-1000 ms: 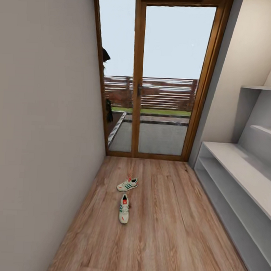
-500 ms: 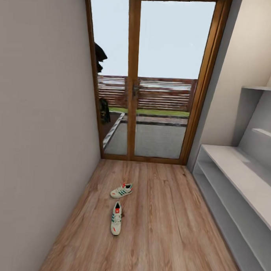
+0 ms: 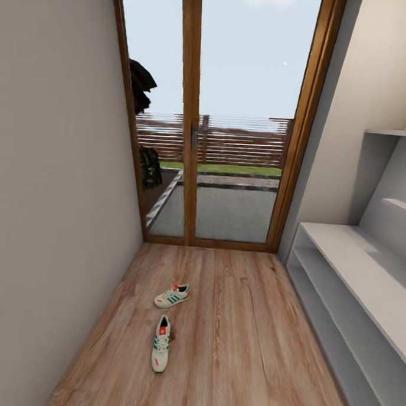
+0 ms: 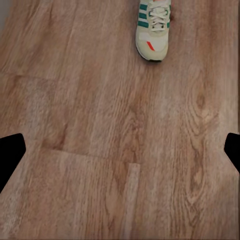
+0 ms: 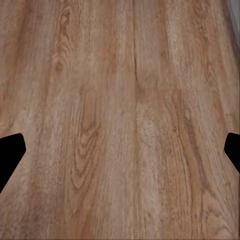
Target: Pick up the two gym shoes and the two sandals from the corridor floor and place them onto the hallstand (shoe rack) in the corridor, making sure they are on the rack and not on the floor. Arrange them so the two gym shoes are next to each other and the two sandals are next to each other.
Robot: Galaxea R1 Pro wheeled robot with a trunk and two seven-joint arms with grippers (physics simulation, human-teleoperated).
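Two white gym shoes with teal stripes lie on the wooden corridor floor (image 3: pixel 244 340) left of centre: the nearer gym shoe (image 3: pixel 160 350) points towards me and the farther gym shoe (image 3: pixel 172 296) lies slanted behind it. The pale grey hallstand (image 3: pixel 354 257) runs along the right wall with its tiers bare. My left gripper (image 4: pixel 120 150) is open above bare planks, its dark fingertips (image 4: pixel 10 152) far apart, with one gym shoe (image 4: pixel 154 30) ahead of it. Above plain floor (image 5: pixel 120 100), my right gripper (image 5: pixel 120 150) is open too. The two sandals are out of view.
A wood-framed glass door (image 3: pixel 230 121) closes the corridor's far end, with a terrace and fence beyond it. A plain wall (image 3: pixel 50 190) bounds the left side close to the shoes. Open floor lies between the shoes and the hallstand.
The whole head view has shifted: the door looms larger and the shoes sit lower and further left in the picture. That is camera motion; the shoes lie as before.
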